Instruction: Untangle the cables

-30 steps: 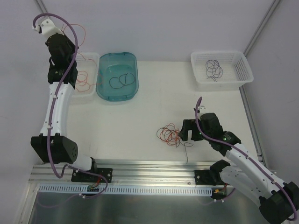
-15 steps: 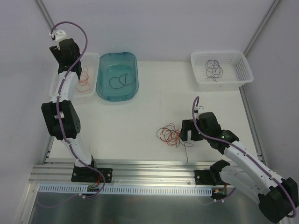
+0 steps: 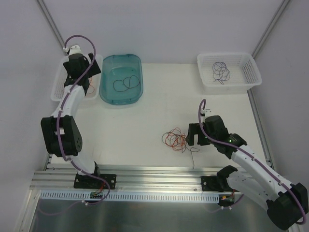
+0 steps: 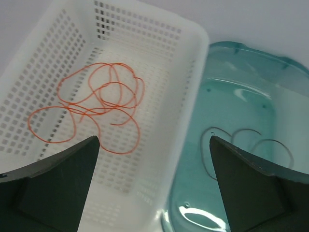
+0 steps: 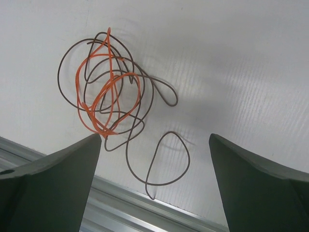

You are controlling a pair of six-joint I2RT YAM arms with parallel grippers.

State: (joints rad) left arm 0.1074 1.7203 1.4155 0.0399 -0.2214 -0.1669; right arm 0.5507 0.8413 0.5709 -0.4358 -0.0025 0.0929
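Note:
A tangle of cables point(image 3: 175, 139) lies on the table near the front: an orange-red strand point(image 5: 104, 94) wound into a dark one point(image 5: 159, 159) whose tail loops toward the rail. My right gripper point(image 5: 155, 137) hovers open just right of the tangle point(image 3: 192, 135), holding nothing. One orange cable point(image 4: 91, 106) lies loose in the left white basket point(image 4: 188, 87). A black cable point(image 4: 246, 145) rests in the teal tub point(image 3: 120, 96). My left gripper point(image 4: 154, 140) is open and empty above the wall between basket and tub point(image 3: 91, 72). A purple cable point(image 3: 222, 71) sits in the right basket point(image 3: 251, 79).
An aluminium rail point(image 3: 154, 176) runs along the table's near edge, close to the dark cable's tail point(image 5: 152, 195). The left basket point(image 3: 57, 89), the teal tub and the right basket stand along the back. Frame posts rise at the back corners.
My left arm has swung down from the back left to over the basket. Its jaws opened and let go of the orange cable, which now lies in the basket. The right arm barely moved.

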